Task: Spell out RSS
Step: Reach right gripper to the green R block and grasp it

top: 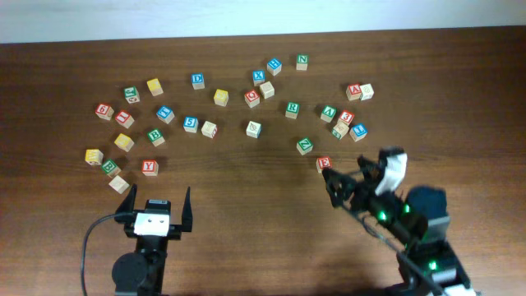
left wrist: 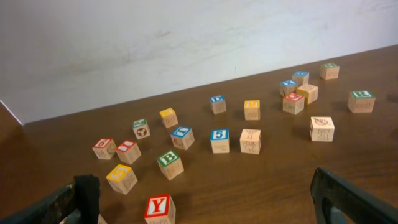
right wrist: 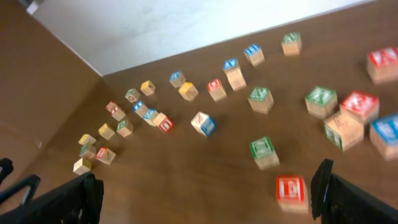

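Observation:
Several wooden letter blocks lie scattered across the far half of the brown table [top: 246,189]. A green block that looks like R [top: 292,108] sits right of centre and also shows in the left wrist view [left wrist: 361,100]. A blue block that reads S or 5 [top: 191,124] lies left of centre and also shows in the left wrist view [left wrist: 219,139]. Other S blocks are too small to tell. My left gripper [top: 158,201] is open and empty near the front, with a red Y block [left wrist: 160,208] just ahead of it. My right gripper [top: 345,174] is open and empty, next to a red E block [right wrist: 291,190].
A green block [top: 305,145] lies just beyond the red E block [top: 324,164]. A cluster of blocks [top: 345,122] sits at the far right. A tan block [top: 120,183] lies close to my left gripper's left finger. A pale wall borders the table's far edge.

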Robot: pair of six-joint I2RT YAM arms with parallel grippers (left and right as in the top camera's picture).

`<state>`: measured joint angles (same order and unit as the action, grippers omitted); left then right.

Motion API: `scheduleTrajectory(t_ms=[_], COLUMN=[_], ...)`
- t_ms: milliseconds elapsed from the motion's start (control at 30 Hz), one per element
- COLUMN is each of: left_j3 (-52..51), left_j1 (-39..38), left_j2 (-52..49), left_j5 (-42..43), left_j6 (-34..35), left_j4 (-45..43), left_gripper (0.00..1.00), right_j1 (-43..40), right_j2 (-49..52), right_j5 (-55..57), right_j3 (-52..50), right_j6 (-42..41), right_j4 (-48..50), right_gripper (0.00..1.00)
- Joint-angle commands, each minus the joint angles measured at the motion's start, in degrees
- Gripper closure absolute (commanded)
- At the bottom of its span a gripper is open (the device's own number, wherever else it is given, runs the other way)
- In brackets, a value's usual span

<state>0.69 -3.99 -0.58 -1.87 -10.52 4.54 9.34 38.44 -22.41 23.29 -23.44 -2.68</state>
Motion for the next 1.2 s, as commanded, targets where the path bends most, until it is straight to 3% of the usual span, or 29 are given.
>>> scheduleTrajectory(t_ms=[0, 233, 433, 600, 800, 1100, 1167], left_j3=[-0.17, -0.17, -0.17, -0.17, -0.17, -0.17, -0.17], left_j1=[0.42, 0.42, 0.42, 0.42, 0.42, 0.42, 0.42], left_j2=[0.28, 0.28, 0.28, 0.28, 0.28, 0.28, 0.28], left_j5=[0.63, 0.63, 0.63, 0.63, 0.63, 0.66, 0.63], left_j6=[-0.74, -0.74, -0.74, -0.74, -0.74, -0.74, -0.74], left_j4=[0.26, 0.26, 0.26, 0.26, 0.26, 0.26, 0.26], left_gripper=[0.01, 0.01, 0.01, 0.01, 0.01, 0.01, 0.01], right_j1=[2.21, 15.45, 17.84, 17.59, 15.93, 13.40, 13.40], right_j2=[13.55, 44.65, 68.06, 86.27, 93.20, 96.67, 96.96], right_j5=[-1.99, 14.14, 23.37, 29.27, 32.28, 29.51, 29.53], right_j3=[13.57, 41.16, 63.14, 84.24, 86.73, 86.71, 86.71], right_j6=[10.01, 14.58, 11.93, 4.79, -4.50, -6.03, -6.05], right_j4=[-3.63, -12.24, -26.25, -40.81, -41.07, -40.06, -39.23], right_gripper=[0.02, 0.02, 0.01, 0.01, 0.09, 0.19, 0.27])
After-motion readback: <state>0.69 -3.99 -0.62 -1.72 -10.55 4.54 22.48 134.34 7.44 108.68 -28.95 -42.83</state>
